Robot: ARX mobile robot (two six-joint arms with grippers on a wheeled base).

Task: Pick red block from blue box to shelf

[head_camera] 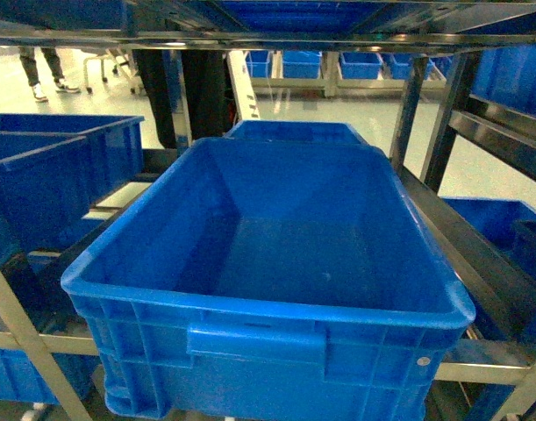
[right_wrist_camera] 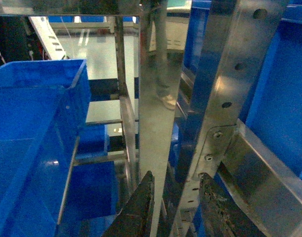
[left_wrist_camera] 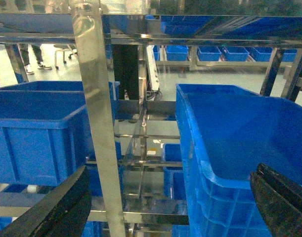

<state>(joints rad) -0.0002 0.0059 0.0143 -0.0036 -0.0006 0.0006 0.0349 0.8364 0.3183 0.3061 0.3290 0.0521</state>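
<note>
The red block is out of view in all three views. The shelf is a silver-grey steel rack that fills the head view; neither gripper shows there. In the left wrist view a shelf post stands close ahead, and my left gripper is open wide with nothing held between its dark fingers. In the right wrist view my right gripper is open by a narrow gap, most likely holding something, just in front of an upright post of the shelf.
A large bright blue ribbed crate with nothing in it sits on the shelf tier straight ahead. A similar crate stands to its left, with more crates behind and below. A perforated bracket and rail lie to the right. A person stands on the floor far back.
</note>
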